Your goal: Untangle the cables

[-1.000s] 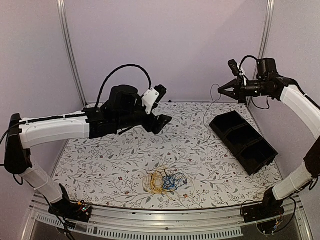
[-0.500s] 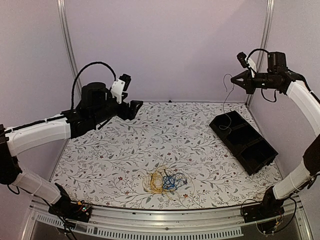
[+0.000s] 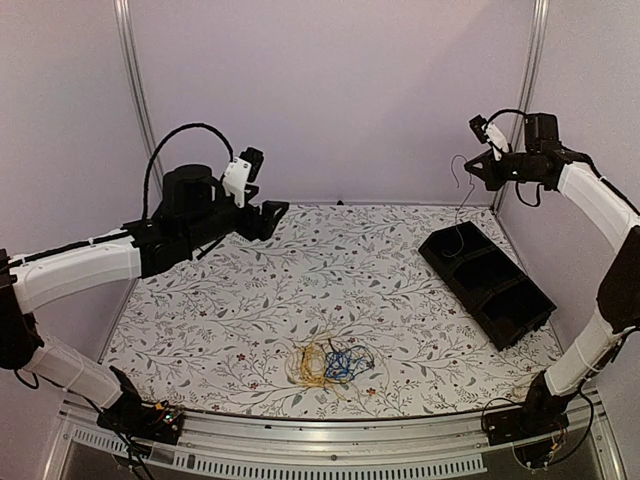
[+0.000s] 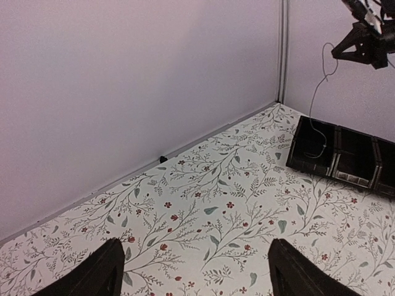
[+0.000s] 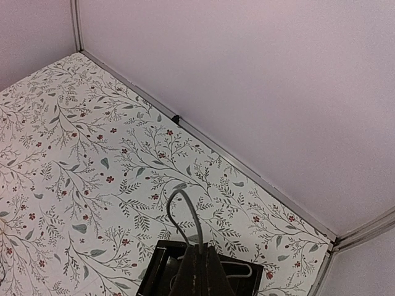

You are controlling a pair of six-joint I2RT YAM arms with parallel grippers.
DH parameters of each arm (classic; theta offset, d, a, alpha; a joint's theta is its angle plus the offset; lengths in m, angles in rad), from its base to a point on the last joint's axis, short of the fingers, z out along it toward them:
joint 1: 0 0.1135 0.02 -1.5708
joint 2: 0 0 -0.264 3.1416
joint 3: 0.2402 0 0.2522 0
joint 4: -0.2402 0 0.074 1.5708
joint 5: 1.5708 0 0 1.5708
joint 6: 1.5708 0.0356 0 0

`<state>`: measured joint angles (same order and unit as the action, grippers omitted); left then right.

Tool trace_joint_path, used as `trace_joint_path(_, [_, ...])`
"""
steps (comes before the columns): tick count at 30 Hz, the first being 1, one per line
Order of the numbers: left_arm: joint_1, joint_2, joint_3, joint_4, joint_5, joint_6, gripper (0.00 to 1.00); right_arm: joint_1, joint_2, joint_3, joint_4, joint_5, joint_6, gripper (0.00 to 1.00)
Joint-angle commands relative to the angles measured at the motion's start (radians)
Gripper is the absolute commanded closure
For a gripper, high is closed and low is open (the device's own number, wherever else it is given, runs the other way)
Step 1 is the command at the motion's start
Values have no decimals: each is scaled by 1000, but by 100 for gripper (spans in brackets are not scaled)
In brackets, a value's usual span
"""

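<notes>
The floral table (image 3: 200, 320) bears the cables (image 3: 328, 363), tangled near its front edge, and a black bin (image 3: 487, 282).

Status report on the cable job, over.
Left end effector open, empty. Right end effector shut on thin wire, dangling into bin. Cable tangle unobstructed.

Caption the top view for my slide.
Right claw holds a thin wire hanging into the bin; tangle lies near the front.

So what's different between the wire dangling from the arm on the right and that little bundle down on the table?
The hanging wire is one grey strand; the bundle is several yellow and blue wires knotted together. The hanging wire is pinched in the right tool, its end in the black bin; the bundle lies loose on the table, untouched. Both are thin, bendy wires.
</notes>
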<state>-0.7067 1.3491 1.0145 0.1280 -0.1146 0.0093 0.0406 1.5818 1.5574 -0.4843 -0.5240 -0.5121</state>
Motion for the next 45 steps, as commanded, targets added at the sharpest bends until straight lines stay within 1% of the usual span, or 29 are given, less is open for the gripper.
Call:
trace_joint_path(1, [-18, 12, 19, -4, -1, -8, 18, -8, 50, -62, 53, 56, 14, 100])
trace_joint_path(9, [-27, 12, 22, -8, -9, -1, 18, -10, 90, -202, 53, 59, -2, 100])
trace_joint_path(14, [-31, 17, 22, -11, -14, 5, 18, -9, 97, -242, 24, 94, -32, 100])
trace_joint_path(22, [-38, 22, 26, -16, -17, 8, 18, -9, 248, -135, -119, 200, -53, 100])
trace_joint_path(31, [-41, 33, 27, -18, -23, 12, 18, -10, 349, -70, -138, 225, -10, 100])
trace_joint_path(32, [-42, 36, 27, -19, -23, 12, 18, -9, 357, -64, -145, 226, -10, 97])
trace_joint_path(34, [-42, 39, 29, -20, -23, 11, 18, -9, 363, -52, -165, 225, -1, 80])
trace_joint_path(35, [-42, 40, 29, -21, -23, 12, 18, -8, 355, -52, -172, 220, 2, 74])
trace_joint_path(36, [-42, 42, 30, -22, -23, 10, 18, -8, 343, -56, -176, 217, 5, 71])
trace_joint_path(41, [-43, 53, 33, -26, -32, -2, 18, -8, 209, -104, -184, 214, 9, 66])
trace_joint_path(43, [-43, 68, 37, -34, -36, -6, 18, -9, 141, -136, -187, 196, 9, 63])
trace_joint_path(45, [-58, 98, 54, -66, -40, -6, 21, -8, 80, -163, -195, 164, 7, 62])
